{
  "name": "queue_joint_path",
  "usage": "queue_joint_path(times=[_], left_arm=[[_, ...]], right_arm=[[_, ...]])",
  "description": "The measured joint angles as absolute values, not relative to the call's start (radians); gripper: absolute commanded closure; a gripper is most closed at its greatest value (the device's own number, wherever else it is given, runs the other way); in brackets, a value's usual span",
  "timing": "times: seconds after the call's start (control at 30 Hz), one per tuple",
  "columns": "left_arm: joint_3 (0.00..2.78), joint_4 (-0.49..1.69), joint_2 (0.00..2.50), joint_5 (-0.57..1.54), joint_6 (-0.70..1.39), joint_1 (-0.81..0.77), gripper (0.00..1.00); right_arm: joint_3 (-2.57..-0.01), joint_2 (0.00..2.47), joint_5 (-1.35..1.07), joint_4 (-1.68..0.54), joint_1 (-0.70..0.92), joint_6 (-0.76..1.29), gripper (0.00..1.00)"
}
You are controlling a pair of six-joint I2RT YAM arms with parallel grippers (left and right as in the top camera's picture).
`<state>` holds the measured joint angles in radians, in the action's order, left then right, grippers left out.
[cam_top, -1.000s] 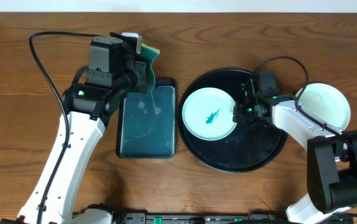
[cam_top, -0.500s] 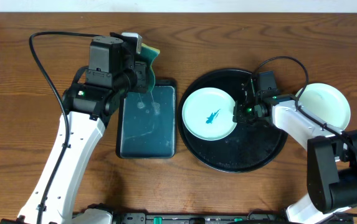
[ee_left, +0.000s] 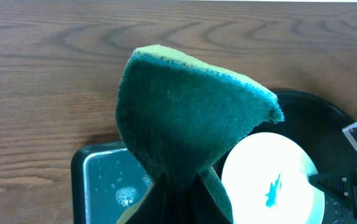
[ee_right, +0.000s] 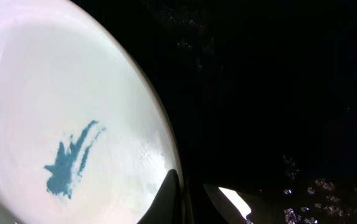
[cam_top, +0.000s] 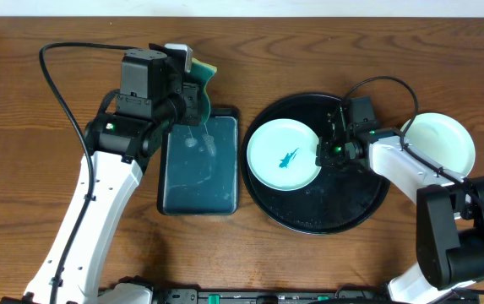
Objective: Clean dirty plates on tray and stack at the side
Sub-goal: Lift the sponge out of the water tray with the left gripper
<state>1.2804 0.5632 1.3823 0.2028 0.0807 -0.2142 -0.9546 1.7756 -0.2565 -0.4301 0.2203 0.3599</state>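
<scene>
The small round pale bluish-white plate (cam_top: 282, 154), marked by a teal smear (cam_top: 287, 157) at its centre, lies flat on the left part of the large round glossy black tray (cam_top: 330, 215). The right gripper (cam_top: 323, 152) is clamped on the plate's right rim. The right wrist view shows its fingertips (ee_right: 169, 194) pinching that edge, with droplets on the black surface beside them. A second pale round plate (cam_top: 444, 139) sits on the wooden table (cam_top: 309, 51) just right of the tray, partly under the right arm. To the left, the left gripper (cam_top: 184, 89) is closed on a green-and-yellow scouring sponge (ee_left: 184, 118), holding it above the far end of the wet dark rectangular tray (cam_top: 199, 181) that lies just beside the black one. The step in hand looks like wiping. The sponge should cross to the plate and come down with its green face flat on the smear. Light pressure in short circular strokes near the centre would suit it. Pushing hard at the free left rim could lever the plate up, so the right grip should hold firm, and the sponge should keep clear of those fingers.
</scene>
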Motion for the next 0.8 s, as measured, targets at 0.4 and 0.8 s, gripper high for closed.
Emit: queue_joint_path(times=[0.4, 0.8], left_arm=[[1.280, 0.563, 1.382, 0.203, 0.081, -0.214, 0.92], [1.280, 0.563, 1.382, 0.194, 0.081, -0.214, 0.92]], right_arm=[[-0.955, 1.776, -0.256, -0.430, 0.220, 0.360, 0.99], [-0.955, 1.776, -0.254, -0.430, 0.220, 0.360, 0.99]])
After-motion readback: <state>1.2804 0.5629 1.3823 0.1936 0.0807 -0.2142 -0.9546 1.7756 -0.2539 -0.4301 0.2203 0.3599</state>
